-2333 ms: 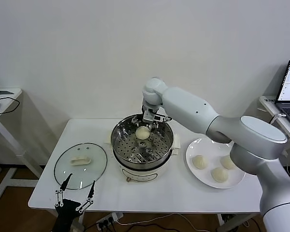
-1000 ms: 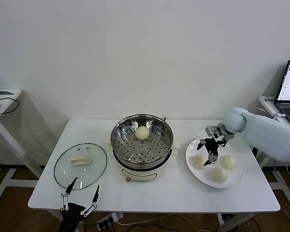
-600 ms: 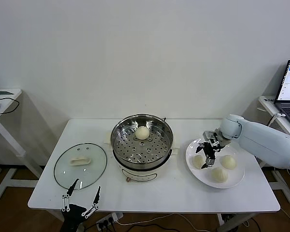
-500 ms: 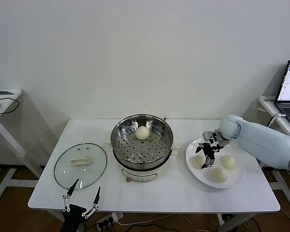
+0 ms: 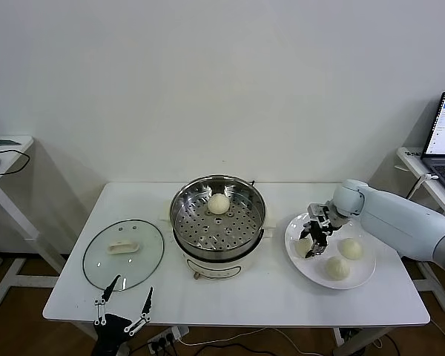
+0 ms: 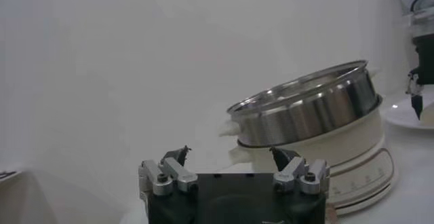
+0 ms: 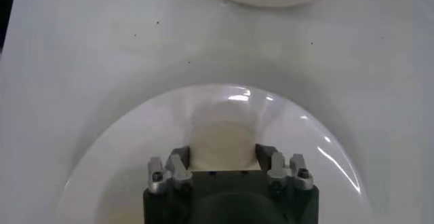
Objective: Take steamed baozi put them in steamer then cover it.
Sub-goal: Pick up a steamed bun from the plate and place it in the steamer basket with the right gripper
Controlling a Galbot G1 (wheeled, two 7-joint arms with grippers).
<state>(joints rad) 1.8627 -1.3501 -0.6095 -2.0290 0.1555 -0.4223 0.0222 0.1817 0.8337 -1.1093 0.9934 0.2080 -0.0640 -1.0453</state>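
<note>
White table [image 5: 245, 297], right tool [image 5: 312, 242] closing on plate-edge baozi [image 5: 304, 245], steamer [image 5: 218, 222] beside

Four baozi [image 5: 219, 204] (three plated), one steamer [image 5: 218, 222], one cover [image 5: 124, 254].

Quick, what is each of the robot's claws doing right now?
Left gripper: open, empty, above the table edge.
Right gripper: closing on a baozi on the plate.

From the head we look forward and down over the whole tabletop [image 5: 230, 297]. Low at its front-left corner, our left wrist camera faces level across it toward the steamer [image 6: 308, 106], which the head view shares. Our right wrist camera sits close above the plate [image 7: 135, 137], probably looking straight down.
</note>
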